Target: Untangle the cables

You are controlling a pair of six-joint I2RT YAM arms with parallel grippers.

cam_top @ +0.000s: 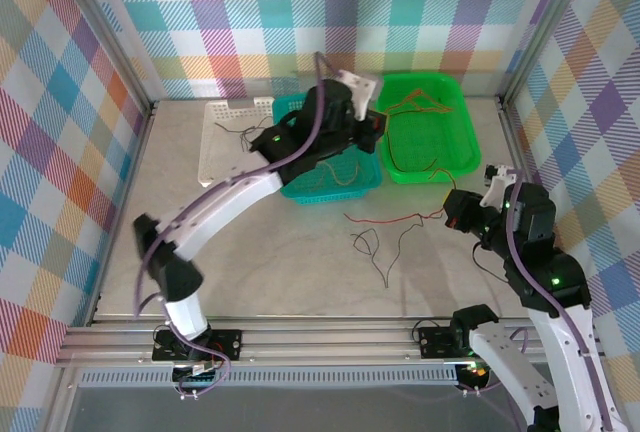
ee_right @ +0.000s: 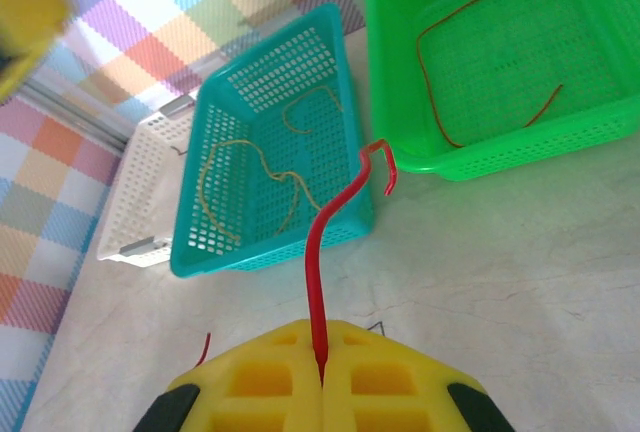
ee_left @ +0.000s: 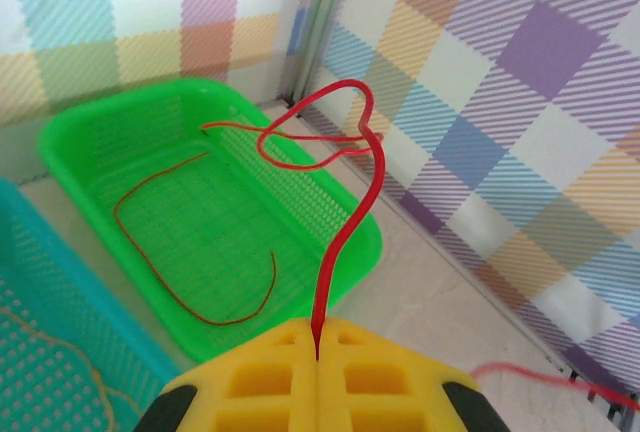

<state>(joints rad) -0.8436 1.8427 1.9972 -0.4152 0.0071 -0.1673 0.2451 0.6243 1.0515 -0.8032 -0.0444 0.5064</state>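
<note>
At the far side of the pale marbled table (cam_top: pixel 280 267) stand a white basket (cam_top: pixel 215 157) on the left, a teal basket (cam_top: pixel 335 193) just beside it, and a green basket (cam_top: pixel 468 142) on the right. Pastel plaid walls (cam_top: pixel 300 12) enclose them.

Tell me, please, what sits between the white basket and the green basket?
The teal basket, holding yellowish cables, sits between the white basket and the green basket, clearest in the right wrist view.
</note>
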